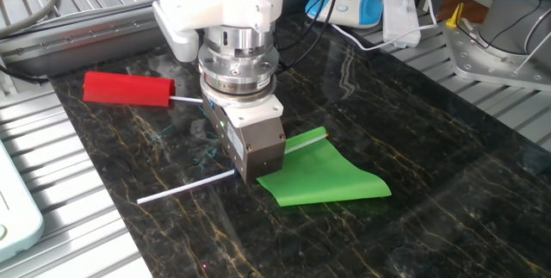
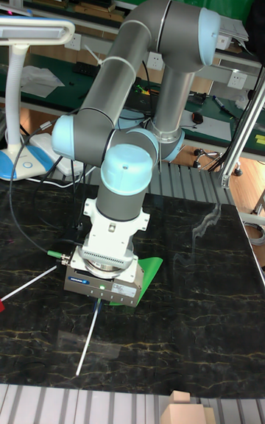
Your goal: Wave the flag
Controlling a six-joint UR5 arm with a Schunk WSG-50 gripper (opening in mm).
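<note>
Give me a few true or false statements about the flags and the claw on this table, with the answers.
1. The green flag lies flat on the dark marble table. True.
2. The red flag is unrolled and spread out. False: it is rolled up on its stick.
3. The claw is down over the green flag's white stick. True.
4. The claw is over the red flag. False: the red flag lies apart, to the left of the arm.
5. The green flag is raised in the air. False: it rests on the table.
</note>
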